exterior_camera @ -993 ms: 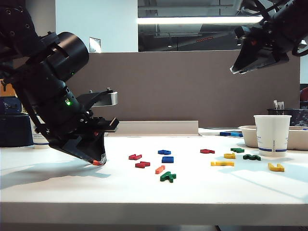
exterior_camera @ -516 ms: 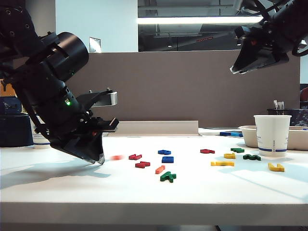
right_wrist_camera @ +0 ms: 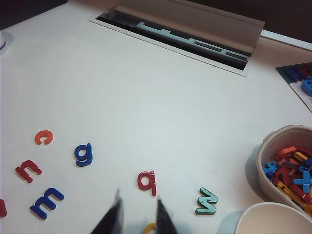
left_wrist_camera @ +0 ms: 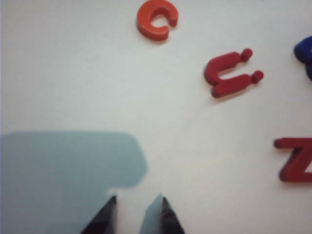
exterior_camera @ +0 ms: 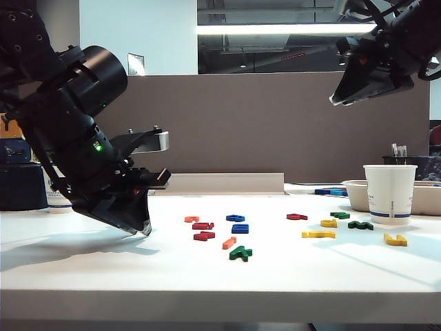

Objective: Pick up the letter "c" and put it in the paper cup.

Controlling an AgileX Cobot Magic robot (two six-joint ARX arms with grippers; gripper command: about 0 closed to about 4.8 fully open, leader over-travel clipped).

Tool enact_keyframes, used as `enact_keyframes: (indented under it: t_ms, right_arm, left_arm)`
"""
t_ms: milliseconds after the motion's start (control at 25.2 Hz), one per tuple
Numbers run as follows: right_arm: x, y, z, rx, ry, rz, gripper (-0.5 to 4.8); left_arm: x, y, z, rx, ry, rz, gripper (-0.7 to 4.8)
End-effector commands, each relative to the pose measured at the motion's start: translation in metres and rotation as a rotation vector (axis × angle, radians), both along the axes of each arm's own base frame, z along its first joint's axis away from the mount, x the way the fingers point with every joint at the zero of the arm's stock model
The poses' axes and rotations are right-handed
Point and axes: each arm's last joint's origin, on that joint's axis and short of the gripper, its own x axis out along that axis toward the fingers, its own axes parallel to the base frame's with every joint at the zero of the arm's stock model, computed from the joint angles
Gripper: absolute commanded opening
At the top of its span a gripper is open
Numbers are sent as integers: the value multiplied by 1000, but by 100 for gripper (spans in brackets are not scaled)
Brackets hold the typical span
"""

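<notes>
The letter "c" (exterior_camera: 191,219) (left_wrist_camera: 157,19) (right_wrist_camera: 43,137), small and orange-red, lies flat on the white table, just left of the red letters. My left gripper (exterior_camera: 141,230) (left_wrist_camera: 138,205) points down at the table to the left of it, a short way off. Its jaws are open with only bare table between them. The paper cup (exterior_camera: 390,193) (right_wrist_camera: 273,219) stands upright at the right of the table. My right gripper (exterior_camera: 339,101) (right_wrist_camera: 137,207) hangs high above the table's right half, open and holding nothing.
A red "n" (left_wrist_camera: 229,73), a red "z" (left_wrist_camera: 297,158) and a blue piece (left_wrist_camera: 304,51) lie near the "c". Other letters are scattered mid-table, among them an orange bar (exterior_camera: 229,243) and a green letter (exterior_camera: 240,253). A bowl (right_wrist_camera: 265,151) of letters sits behind the cup.
The "c" was at the left gripper's fingertips one second ago. It has shot a short way across the table and now rests by the red letters. Neither arm has moved.
</notes>
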Motion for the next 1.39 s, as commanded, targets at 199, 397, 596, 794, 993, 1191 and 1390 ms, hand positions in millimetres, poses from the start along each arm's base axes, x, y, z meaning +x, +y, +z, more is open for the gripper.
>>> enact_keyframes:
  t_ms: [199, 397, 596, 794, 993, 1191, 1390]
  right_arm:
    - [-2, -1, 6, 1, -25, -3, 85]
    - [-2, -1, 6, 1, -25, -3, 85]
    - [-2, -1, 6, 1, -26, -4, 85]
    - [-2, -1, 6, 0, -26, -7, 85]
    - [-2, -1, 6, -5, -27, -20, 85]
    - [-2, -1, 6, -5, -27, -20, 85]
    - [-2, -1, 6, -5, -27, -20, 85]
  left_arm:
    - [6, -2, 5, -18, -97, -26, 112]
    - [11, -5, 14, -66, -113, -4, 201]
    - [24, -12, 36, -158, -145, 29, 251]
    - [28, -14, 44, -153, -136, 30, 246]
    - [28, -15, 44, -209, -87, 72, 246]
    - [28, -15, 45, -263, -54, 119, 246]
    - [40, -22, 60, -270, -78, 92, 246]
